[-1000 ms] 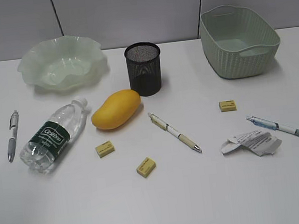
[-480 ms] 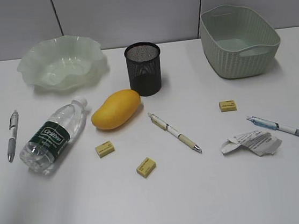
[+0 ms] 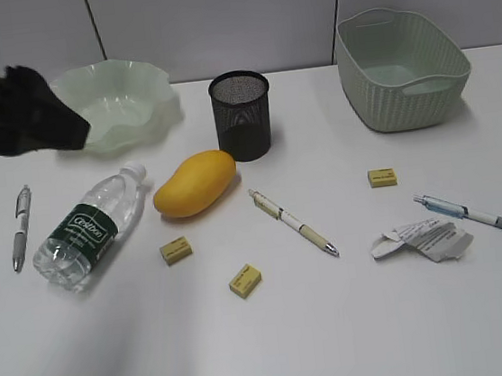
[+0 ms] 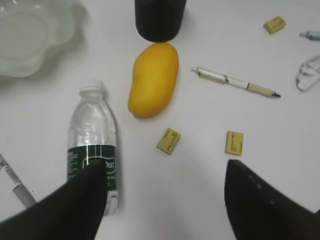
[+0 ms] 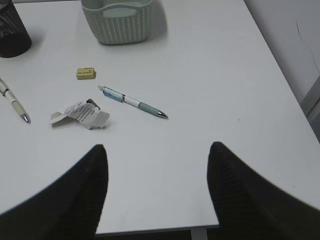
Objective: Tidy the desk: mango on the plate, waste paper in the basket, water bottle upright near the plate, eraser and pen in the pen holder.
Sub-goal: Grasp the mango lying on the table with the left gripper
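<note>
Two end effectors, both spread wide and grasping nothing: the left end effector [image 4: 162, 200] hangs above the lying water bottle [image 4: 93, 145] and two yellow erasers [image 4: 169, 140], [image 4: 234, 142]; the right end effector [image 5: 157, 187] hangs over bare tabletop [image 5: 200, 75], well apart from the waste paper [image 5: 80, 113] and a blue pen [image 5: 132, 101]. One mango [image 3: 194, 183] lies between bottle and pen holder [image 3: 242, 115], off the plate [image 3: 123, 103]. A third eraser [image 3: 381, 177] sits below the empty basket [image 3: 402, 66]. One cream pen [image 3: 293, 221] lies mid-tabletop, one grey pen [image 3: 21, 227] at far left.
</note>
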